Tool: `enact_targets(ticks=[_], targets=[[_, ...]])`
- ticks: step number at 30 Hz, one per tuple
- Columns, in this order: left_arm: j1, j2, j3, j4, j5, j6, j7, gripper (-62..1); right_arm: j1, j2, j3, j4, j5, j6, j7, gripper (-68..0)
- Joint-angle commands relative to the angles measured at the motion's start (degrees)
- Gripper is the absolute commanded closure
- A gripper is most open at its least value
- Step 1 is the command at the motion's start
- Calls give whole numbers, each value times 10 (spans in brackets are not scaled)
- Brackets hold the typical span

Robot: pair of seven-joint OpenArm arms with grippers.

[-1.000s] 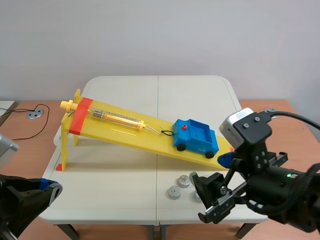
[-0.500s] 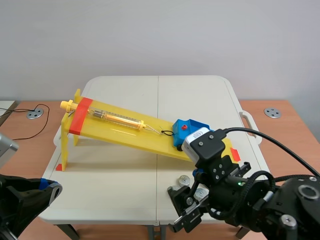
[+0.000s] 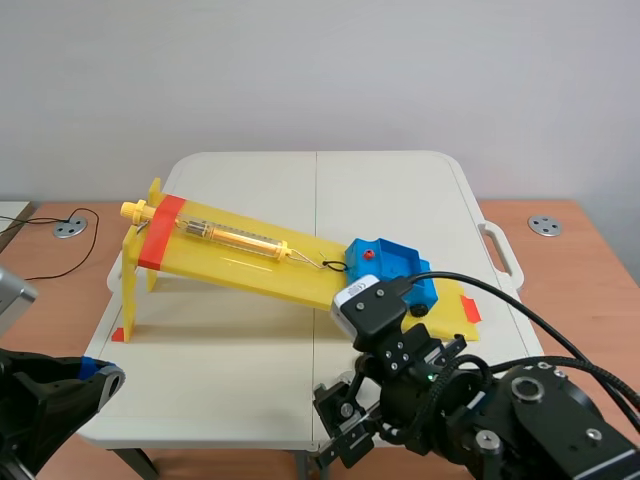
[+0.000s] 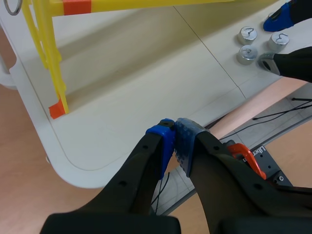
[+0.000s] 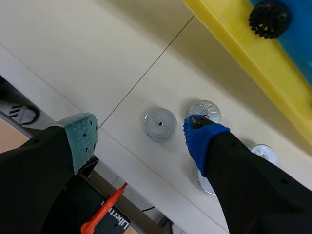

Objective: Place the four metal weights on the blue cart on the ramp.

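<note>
A white table (image 3: 250, 190) filled the middle of the frame, before a plain pale wall (image 3: 320, 70) across the top, with a brown wooden surface (image 3: 55, 300) at either side. The yellow ramp (image 3: 225, 264) sloped down toward the right, and the blue cart (image 3: 395, 262) sat at its low end. The metal weights (image 5: 160, 124) lay on the tabletop beside the ramp. The right gripper (image 5: 140, 130) was partly open over them, holding nothing. The left gripper (image 4: 174, 141), lower left, was pinched closed and empty.
</note>
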Motion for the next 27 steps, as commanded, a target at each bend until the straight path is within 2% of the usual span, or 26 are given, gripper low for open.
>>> enact_targets(ticks=[1,8,21,27], targets=[[-2,3,-9,42,-38,-10,-57,-28,47,-14,-3,25,10,-15,87,-358],[-2,3,-9,42,-38,-10,-55,-28,70,-26,-21,-10,-1,-30,92,-357],[-2,3,-9,42,-38,-10,-55,-28,86,-26,-38,-64,-3,-30,99,-339],[-2,3,-9,42,-38,-10,-55,-28,86,-25,-38,-75,-3,-30,98,-247]])
